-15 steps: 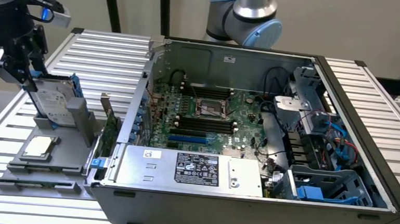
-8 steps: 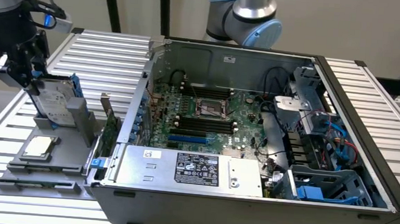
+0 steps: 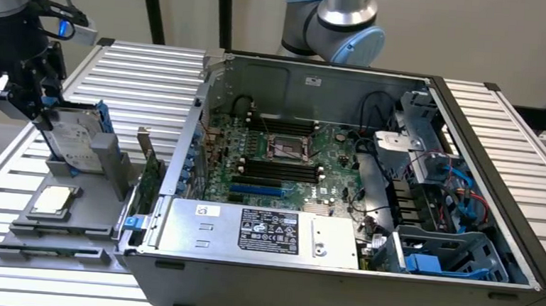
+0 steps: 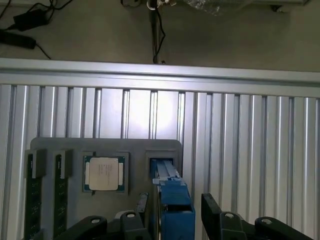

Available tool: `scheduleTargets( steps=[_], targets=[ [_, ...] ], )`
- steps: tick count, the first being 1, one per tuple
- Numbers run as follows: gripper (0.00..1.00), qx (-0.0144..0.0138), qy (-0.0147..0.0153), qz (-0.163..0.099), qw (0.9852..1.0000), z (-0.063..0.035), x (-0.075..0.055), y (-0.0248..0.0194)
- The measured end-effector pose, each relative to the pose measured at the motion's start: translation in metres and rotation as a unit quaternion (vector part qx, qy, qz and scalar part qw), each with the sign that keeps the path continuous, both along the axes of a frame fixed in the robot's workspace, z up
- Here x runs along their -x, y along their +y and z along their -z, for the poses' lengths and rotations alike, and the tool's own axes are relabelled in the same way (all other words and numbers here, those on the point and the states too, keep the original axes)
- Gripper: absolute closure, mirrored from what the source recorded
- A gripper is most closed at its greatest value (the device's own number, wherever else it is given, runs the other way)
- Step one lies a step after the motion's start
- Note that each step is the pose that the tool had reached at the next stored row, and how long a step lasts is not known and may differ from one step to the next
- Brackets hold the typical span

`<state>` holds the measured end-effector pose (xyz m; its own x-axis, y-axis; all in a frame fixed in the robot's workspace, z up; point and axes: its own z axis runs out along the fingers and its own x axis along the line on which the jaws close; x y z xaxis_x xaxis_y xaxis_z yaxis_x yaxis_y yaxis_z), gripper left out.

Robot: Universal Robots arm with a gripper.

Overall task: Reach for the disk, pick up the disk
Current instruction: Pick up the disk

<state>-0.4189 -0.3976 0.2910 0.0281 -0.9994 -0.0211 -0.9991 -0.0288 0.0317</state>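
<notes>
Exterior view: the gripper (image 3: 53, 115) hangs over the disk (image 3: 72, 141), which stands on edge in a grey fixture (image 3: 101, 165) at nine o'clock from the open computer case (image 3: 341, 289). From the wrist view, its jaws are parted, straddling the blue bracket and holding nothing. The gaps look uneven, so closing off-centre could tilt the drive and jam it in its slot.

you have an open computer case (image 3: 340, 292) on a ribbed metal table (image 3: 145, 67). inside, a silver power supply (image 3: 259, 230) with a black label sits at six o'clock of the motherboard (image 3: 333, 174), a grey drive cage (image 3: 442, 256) at four o'clock. at nine o'clock of the case lies a grey holder (image 3: 20, 251) with a square silvery chip (image 3: 54, 198) flat in a recess. in the wrist view, two memory sticks (image 4: 32, 195) stand in holder slots near the chip.
</notes>
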Motion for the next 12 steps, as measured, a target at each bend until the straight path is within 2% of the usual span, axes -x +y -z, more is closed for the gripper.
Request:
scheduleTargets(
  steps=[10, 11, 12],
  targets=[
    [0.48, 0.0, -0.002, 0.0, 1.0, 0.0002, 0.0001, 0.0001],
    [0.55, 0.0, -0.0021, 0.0, 1.0, 0.0002, 0.0001, 0.0001],
    [0.55, 0.0, -0.0023, 0.0, 1.0, 0.0002, 0.0001, 0.0001]
  ],
)
